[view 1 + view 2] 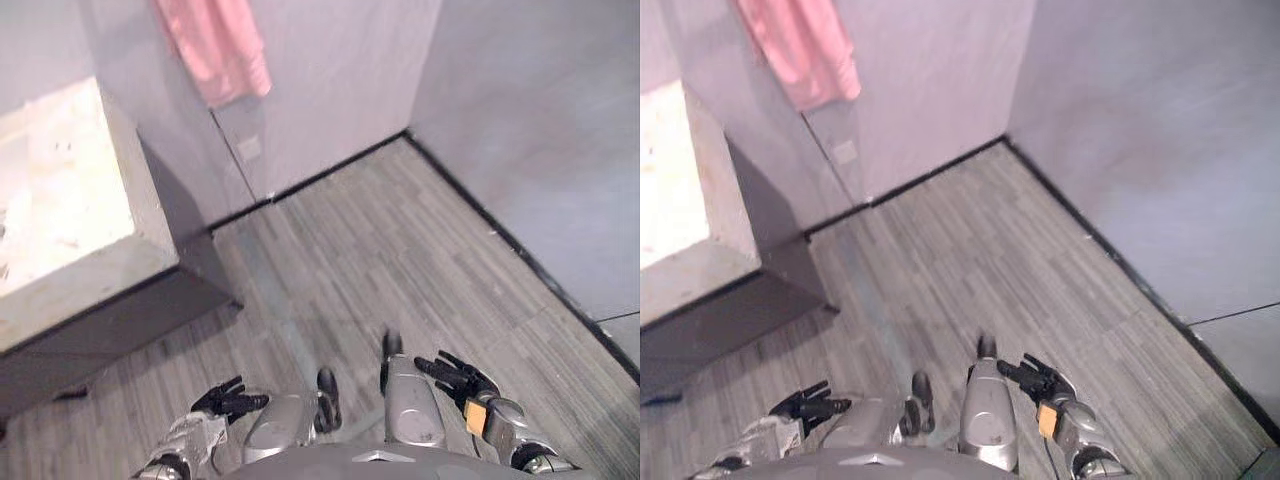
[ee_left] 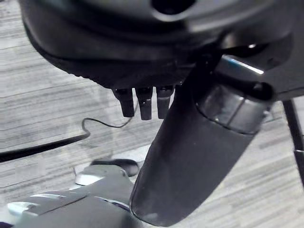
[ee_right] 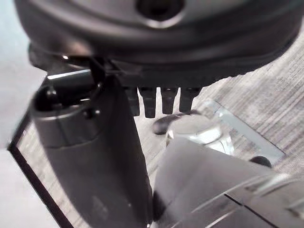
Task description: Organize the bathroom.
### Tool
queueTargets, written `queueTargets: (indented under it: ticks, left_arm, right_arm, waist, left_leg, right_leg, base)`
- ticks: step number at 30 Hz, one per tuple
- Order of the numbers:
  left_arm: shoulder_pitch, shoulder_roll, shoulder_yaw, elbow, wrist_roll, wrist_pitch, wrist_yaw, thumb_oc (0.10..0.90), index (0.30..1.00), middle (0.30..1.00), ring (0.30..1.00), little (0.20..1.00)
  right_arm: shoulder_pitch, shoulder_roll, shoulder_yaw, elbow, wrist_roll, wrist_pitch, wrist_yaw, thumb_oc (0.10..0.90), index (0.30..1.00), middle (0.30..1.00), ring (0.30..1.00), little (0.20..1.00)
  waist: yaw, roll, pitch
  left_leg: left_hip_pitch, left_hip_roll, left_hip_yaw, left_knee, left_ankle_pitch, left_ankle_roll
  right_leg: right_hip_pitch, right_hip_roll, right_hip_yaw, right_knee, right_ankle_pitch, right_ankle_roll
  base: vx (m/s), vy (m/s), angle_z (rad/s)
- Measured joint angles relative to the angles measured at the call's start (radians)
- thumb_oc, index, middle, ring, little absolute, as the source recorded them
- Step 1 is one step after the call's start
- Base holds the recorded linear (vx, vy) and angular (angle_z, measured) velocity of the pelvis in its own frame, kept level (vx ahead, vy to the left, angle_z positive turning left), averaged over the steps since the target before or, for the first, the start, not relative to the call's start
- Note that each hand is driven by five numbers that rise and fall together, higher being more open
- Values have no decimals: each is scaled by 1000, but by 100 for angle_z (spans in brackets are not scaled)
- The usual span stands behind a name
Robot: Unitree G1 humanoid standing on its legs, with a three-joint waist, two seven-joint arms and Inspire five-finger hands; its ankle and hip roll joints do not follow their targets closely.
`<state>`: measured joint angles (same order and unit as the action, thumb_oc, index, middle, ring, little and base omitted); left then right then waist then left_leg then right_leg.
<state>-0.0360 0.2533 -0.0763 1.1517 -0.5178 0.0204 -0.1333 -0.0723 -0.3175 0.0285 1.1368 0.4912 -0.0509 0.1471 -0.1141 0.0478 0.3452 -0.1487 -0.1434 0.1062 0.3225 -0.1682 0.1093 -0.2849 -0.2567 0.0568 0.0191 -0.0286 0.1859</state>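
A pink towel [image 1: 218, 50] hangs on the grey wall at the top, also seen in the right eye view [image 1: 800, 45]. Low at the front, my left hand [image 1: 228, 401] hangs with relaxed fingers and holds nothing. My right hand [image 1: 458, 377] is at the lower right, its fingers straight and empty. In the left wrist view the fingers [image 2: 142, 100] point down at the plank floor. The right wrist view shows its fingers [image 3: 161, 99] also straight, over the floor.
A pale stone counter [image 1: 70, 200] on a dark base stands at the left. Grey walls meet in a corner at the far end, with a black skirting [image 1: 330, 172] along the wood-plank floor [image 1: 400, 260].
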Motion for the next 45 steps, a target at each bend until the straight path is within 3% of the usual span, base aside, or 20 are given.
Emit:
queueTargets:
  ticks: [2, 5, 10, 12, 16, 19, 21, 23, 27, 29, 31, 35, 36, 37, 38, 40, 42, 43, 44, 45]
  left_arm:
    - [12, -4, 16, -4, -10, -7, -3, 800, 900, 900, 900, 900]
    - [86, -17, 11, -3, -27, -15, 3, 800, 900, 900, 900, 900]
    - [83, 2, 14, 11, -30, 20, 0, 800, 900, 900, 900, 900]
    - [71, 6, 1, 23, -25, 36, 1, 800, 900, 900, 900, 900]
    - [93, -2, 14, 67, -32, 15, 1, 800, 900, 900, 900, 900]
    - [108, 22, 15, 83, -23, 5, 12, 800, 900, 900, 900, 900]
    - [117, 48, 15, 61, -25, -3, 20, 800, 900, 900, 900, 900]
    - [125, 49, 12, 31, -25, -14, 20, 800, 900, 900, 900, 900]
    - [129, 41, -9, -6, -23, -16, 21, 800, 900, 900, 900, 900]
    - [120, 44, -29, -26, -22, -39, 18, 800, 900, 900, 900, 900]
    - [120, 36, -26, -22, -21, -48, 18, 800, 900, 900, 900, 900]
    - [171, -25, 16, 77, -20, -20, 30, 800, 900, 900, 900, 900]
    - [141, -57, 11, 95, 21, 10, 44, 800, 900, 900, 900, 900]
    - [141, -57, 11, 95, 21, 10, 44, 800, 900, 900, 900, 900]
    - [143, -12, 52, 106, 41, 24, 40, 800, 900, 900, 900, 900]
    - [98, 8, 79, 103, 34, -12, 51, 800, 900, 900, 900, 900]
    - [31, 10, 42, 46, 5, -59, 59, 800, 900, 900, 900, 900]
    - [-24, 28, 42, 37, 3, -66, 53, 800, 900, 900, 900, 900]
    - [-64, 48, 34, 22, -6, -71, 51, 800, 900, 900, 900, 900]
    - [-79, 56, 43, 2, -33, -90, 64, 800, 900, 900, 900, 900]
  right_arm:
    - [-9, 7, -58, 1, 28, 3, 5, 800, 900, 900, 900, 900]
    - [-16, 7, -72, 5, 44, 20, 32, 800, 900, 900, 900, 900]
    - [-74, 20, -17, 6, 44, 22, 51, 800, 900, 900, 900, 900]
    - [-78, 2, -16, 6, 42, 22, 54, 800, 900, 900, 900, 900]
    - [-80, 12, -15, 27, -12, 22, 24, 800, 900, 900, 900, 900]
    - [-47, 36, 16, 54, -54, 51, 4, 800, 900, 900, 900, 900]
    - [11, 57, 36, 75, -52, 67, -11, 800, 900, 900, 900, 900]
    - [35, 55, 64, 95, -52, 67, -22, 800, 900, 900, 900, 900]
    - [40, 42, 62, 109, -52, 68, -26, 800, 900, 900, 900, 900]
    - [26, 52, 59, 149, -51, 70, -17, 800, 900, 900, 900, 900]
    - [13, 56, 59, 178, -51, 69, -19, 800, 900, 900, 900, 900]
    - [31, 84, 62, 197, -53, 47, -22, 800, 900, 900, 900, 900]
    - [59, 79, 90, 192, -90, 35, -25, 800, 900, 900, 900, 900]
    - [59, 79, 90, 192, -90, 35, -25, 800, 900, 900, 900, 900]
    - [59, 98, 79, 135, -83, 13, -36, 800, 900, 900, 900, 900]
    - [94, 56, 129, 78, -128, 25, -38, 800, 900, 900, 900, 900]
    - [105, 41, 131, 89, -135, 47, -38, 800, 900, 900, 900, 900]
    - [121, 60, 132, 106, -135, 54, -33, 800, 900, 900, 900, 900]
    - [138, 79, 132, 128, -138, 71, -21, 800, 900, 900, 900, 900]
    - [118, 103, 140, 146, -167, 91, -20, 800, 900, 900, 900, 900]
  waist:
    - [-10, 0, 48]
    - [-6, 7, 84]
    - [-13, -1, 74]
    - [-23, 20, 81]
    - [-27, 30, 44]
    - [-31, -10, -34]
    - [-21, -41, -78]
    - [1, -54, -93]
    - [11, -64, -101]
    - [57, -71, -95]
    - [90, -69, -76]
    - [87, -97, -101]
    - [51, -44, -109]
    - [51, -44, -109]
    - [17, -74, -70]
    - [-2, -76, -59]
    - [2, -46, -30]
    - [-6, -72, -10]
    - [-10, -72, 4]
    - [15, -100, 34]
  left_leg:
    - [-4, -19, -17, 66, -40, -3]
    - [2, 21, -59, 210, -150, -53]
    - [-14, 122, -102, 215, -189, -130]
    - [28, 168, -72, 167, -152, -201]
    - [117, 228, -18, 95, -113, -213]
    - [80, 245, -37, 96, 105, -242]
    - [12, 275, -4, 222, 149, -179]
    - [-4, 239, 9, 199, 81, -160]
    - [-21, 120, 42, -84, 73, -115]
    - [-130, 79, -29, -422, 191, -187]
    - [-176, 91, -76, -406, 207, -180]
    - [-154, 82, -45, -100, 177, -59]
    - [-44, 75, 36, -70, 140, 22]
    - [-44, 75, 36, -70, 140, 22]
    - [7, 69, 82, -91, 130, 138]
    - [-17, 53, 86, -37, 49, 90]
    - [3, 40, 59, -75, 4, -143]
    - [-27, 42, 102, 29, -82, -140]
    - [-37, 59, 92, 84, -89, -53]
    - [-24, 32, 91, 123, -131, -102]
  right_leg:
    - [33, -54, 26, -82, 65, -18]
    - [34, -24, -28, 96, 120, -37]
    - [-68, 65, -24, 395, 34, -17]
    - [-65, 87, -64, 455, -9, -55]
    - [-34, 125, -98, 518, -129, -101]
    - [62, 146, -173, 415, -167, -144]
    - [151, 154, -251, 314, -136, -189]
    - [194, 173, -273, 270, -129, -196]
    - [224, 206, -278, 209, -123, -203]
    - [350, 304, -209, -27, -69, -172]
    - [387, 332, -171, -56, -64, -163]
    - [468, 327, -72, 14, -121, -147]
    - [382, 362, -153, 250, -159, -115]
    - [382, 362, -153, 250, -159, -115]
    - [122, 269, -270, 785, -98, -108]
    - [-148, 150, -271, 1116, -54, -115]
    - [-164, 99, -185, 627, -86, -117]
    - [-131, 3, -118, 347, -33, -49]
    - [-99, -69, -34, 194, 16, 40]
    - [-101, -113, 39, 109, 47, 39]
  base:
    - [408, -349, 53]
    - [463, -450, 29]
    - [303, -221, 45]
    - [397, -249, 21]
    - [342, -269, 6]
    - [308, -262, 55]
    - [205, -47, 90]
    - [155, 13, 46]
    - [257, -9, 10]
    - [510, 110, -50]
    - [384, 151, -107]
    - [195, 145, -117]
    - [72, 101, -69]
    - [123, 121, -150]
    - [236, -71, -91]
    - [332, -188, -40]
    - [255, -252, 67]
    - [297, -288, 138]
    - [289, -277, 105]
    - [286, -310, 41]
